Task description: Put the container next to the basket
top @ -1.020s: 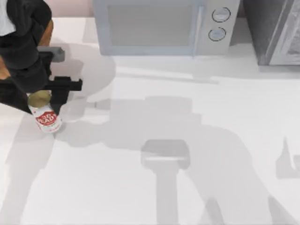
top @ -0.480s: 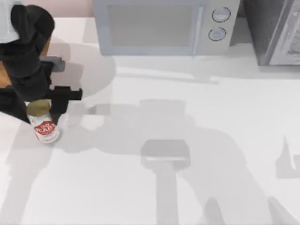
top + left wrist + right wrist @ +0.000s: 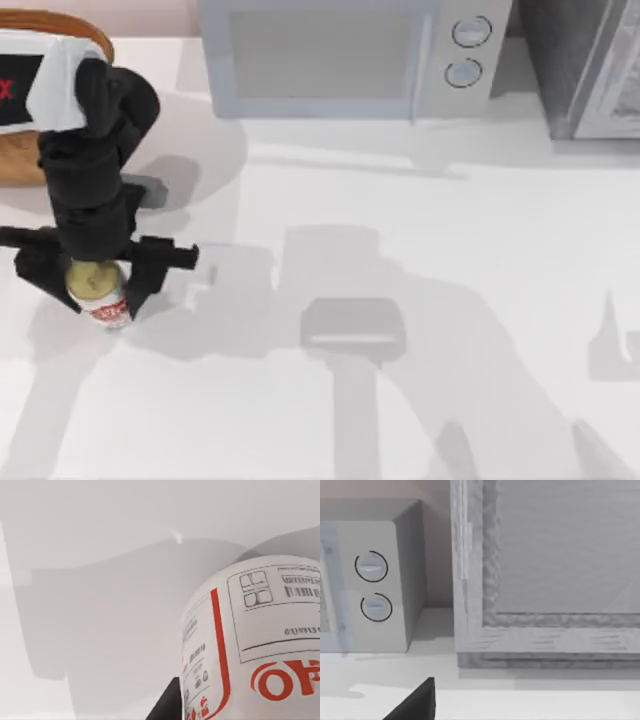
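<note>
The left gripper point(image 3: 97, 280), fingers clenched on the container point(image 3: 98, 290), holds it above the worktop point(image 3: 420, 250), at six o'clock from the basket point(image 3: 25, 160); lowering and release likely follow.

Container point(image 3: 250, 645) at lower right of frame, seen close: white cylindrical body, red vertical stripe, red lettering cut off by the frame edge, barcode and small printed panel toward the upper right. Dark wedge point(image 3: 167, 705) at bottom centre beside it, possibly a gripper finger. White table point(image 3: 100, 540) behind, crossed by broad grey shadows.
</note>
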